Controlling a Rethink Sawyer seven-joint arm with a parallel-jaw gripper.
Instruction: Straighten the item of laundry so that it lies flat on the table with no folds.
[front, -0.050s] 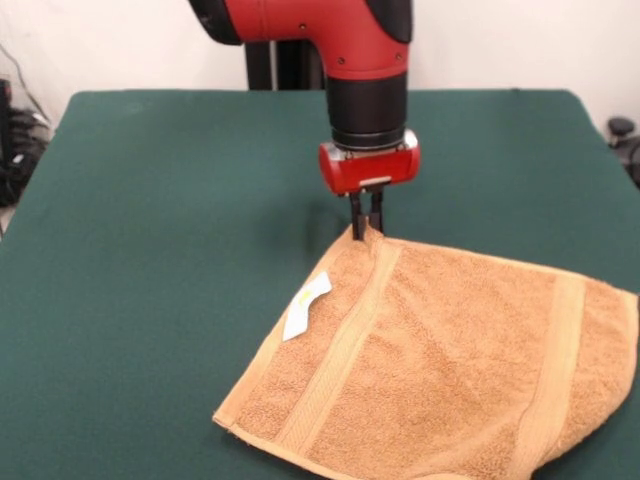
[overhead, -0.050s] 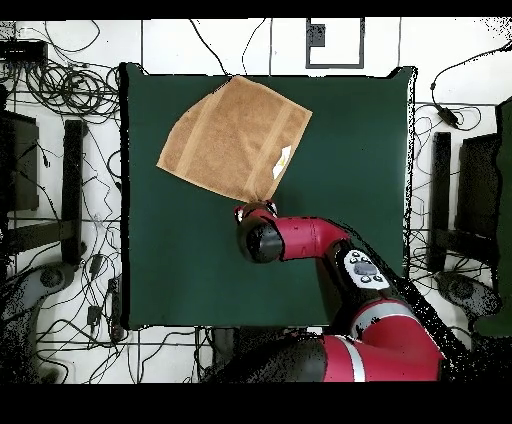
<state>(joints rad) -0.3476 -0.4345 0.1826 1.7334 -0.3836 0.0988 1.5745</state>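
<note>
1. Towel (front, -0.050s: 450, 350): we find it on the green desk (front, -0.050s: 150, 250), lying toward the edge farthest from the robot's base and skewed against the desk's sides.
2. The gripper (front, -0.050s: 366, 228) stands upright over the towel's corner nearest the base. We read the jaws as pressed together on that corner, which rises into a small peak between them.
3. Done so far, as we judge it: most of the cloth lies spread, both woven bands run straight, and the white tag (front, -0.050s: 305, 306) rests on the edge beside the held corner.
4. Left to do: the corner to the front view's right looks rounded, and we suspect it is tucked under. The near edge runs off the front view, so we cannot check it.
5. We rate the task as well advanced but not complete.
</note>
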